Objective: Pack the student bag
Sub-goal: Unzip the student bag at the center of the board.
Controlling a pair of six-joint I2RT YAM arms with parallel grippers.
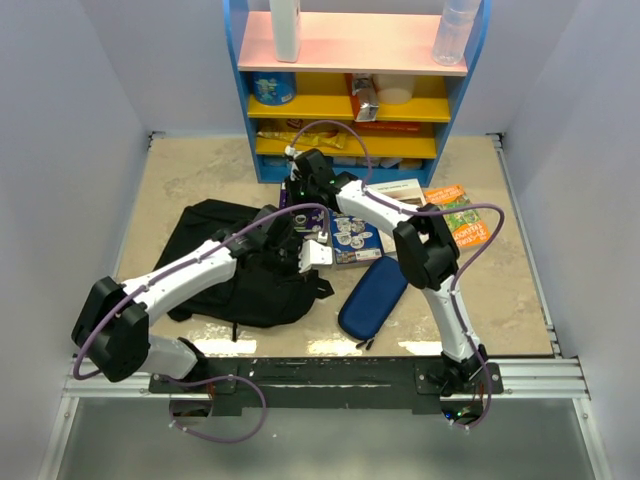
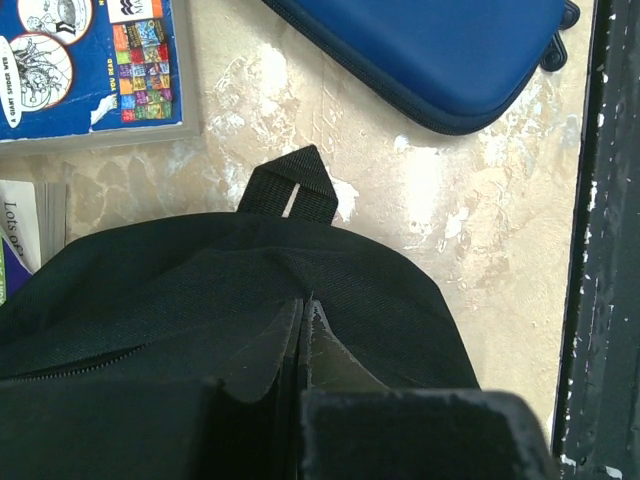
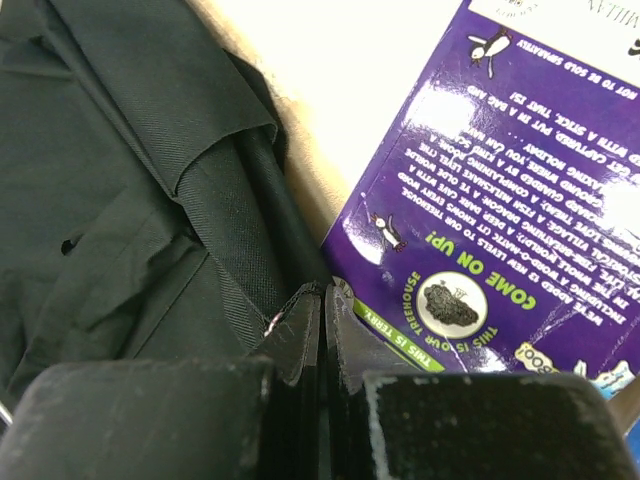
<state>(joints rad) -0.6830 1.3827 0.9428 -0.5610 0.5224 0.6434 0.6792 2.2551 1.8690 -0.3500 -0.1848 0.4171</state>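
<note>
Left gripper (image 2: 305,318): jaws pressed together, nothing visible between them. The tips sit at the black fabric near the top edge of the student bag (image 2: 180,290), with the hang loop (image 2: 293,188) just beyond them. The bag lies flat on the table (image 1: 500,300), left of centre, under the left arm. A blue pencil case (image 1: 372,298) lies near the bag's right side, not touching it.

Right gripper (image 3: 322,300): jaws also together, tips at the bag's edge, just beside a purple book (image 3: 480,200). Cannot tell whether either gripper pinches fabric.

Shelf unit (image 1: 355,100) stands at the far end.
</note>
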